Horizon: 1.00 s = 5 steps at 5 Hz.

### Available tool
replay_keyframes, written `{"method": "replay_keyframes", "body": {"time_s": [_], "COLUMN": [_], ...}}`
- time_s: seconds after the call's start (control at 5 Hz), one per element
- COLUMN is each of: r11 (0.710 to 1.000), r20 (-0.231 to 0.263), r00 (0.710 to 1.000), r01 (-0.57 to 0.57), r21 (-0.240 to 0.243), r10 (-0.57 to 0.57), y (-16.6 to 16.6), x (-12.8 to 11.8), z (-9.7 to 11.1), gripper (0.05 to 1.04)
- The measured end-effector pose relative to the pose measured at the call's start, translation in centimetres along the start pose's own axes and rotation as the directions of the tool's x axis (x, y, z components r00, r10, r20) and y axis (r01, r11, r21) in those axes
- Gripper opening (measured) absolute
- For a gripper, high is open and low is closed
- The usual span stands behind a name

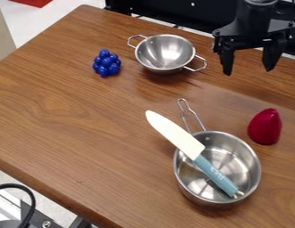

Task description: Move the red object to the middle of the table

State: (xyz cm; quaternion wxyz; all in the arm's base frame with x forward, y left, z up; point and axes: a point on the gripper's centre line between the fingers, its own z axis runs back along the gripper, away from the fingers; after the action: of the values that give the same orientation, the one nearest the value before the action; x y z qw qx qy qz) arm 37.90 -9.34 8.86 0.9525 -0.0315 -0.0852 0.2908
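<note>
The tool [250, 67] hangs above the far right part of the desk [84, 133], its two fingers spread apart with nothing between them. The red object [265, 127] stands on the desk's right side, just beside the larger metal pan [254, 156], across which a knife [188, 147] lies slantwise.

So on my feed I've got a brown wood-grain table [78, 138] with a rounded edge and a soft sheen toward the far right. Pale floor [43, 22] past the far left corner, a beige panel [3, 35] on the left, black stuff [164, 12] along the far side.
</note>
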Motion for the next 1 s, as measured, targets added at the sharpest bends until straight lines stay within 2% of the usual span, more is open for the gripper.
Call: {"method": "replay_keyframes", "body": {"time_s": [0.2,0.4,0.6,1.0], "r11": [0.999,0.996,0.994,0.986], "r20": [-0.038,-0.103,-0.141,-0.058], "r00": [0.999,0.992,0.985,0.985], "r01": [0.004,0.080,0.107,0.163], "r21": [0.032,0.038,0.031,-0.019], "r10": [-0.003,-0.076,-0.102,-0.164], "y": [0.4,0.2,-0.3,-2.2], "x": [-0.7,-2.2,-3.4,-6.9], "z": [-1.5,-1.1,-1.0,-1.0], "gripper": [0.999,0.999,0.999,0.999]}}
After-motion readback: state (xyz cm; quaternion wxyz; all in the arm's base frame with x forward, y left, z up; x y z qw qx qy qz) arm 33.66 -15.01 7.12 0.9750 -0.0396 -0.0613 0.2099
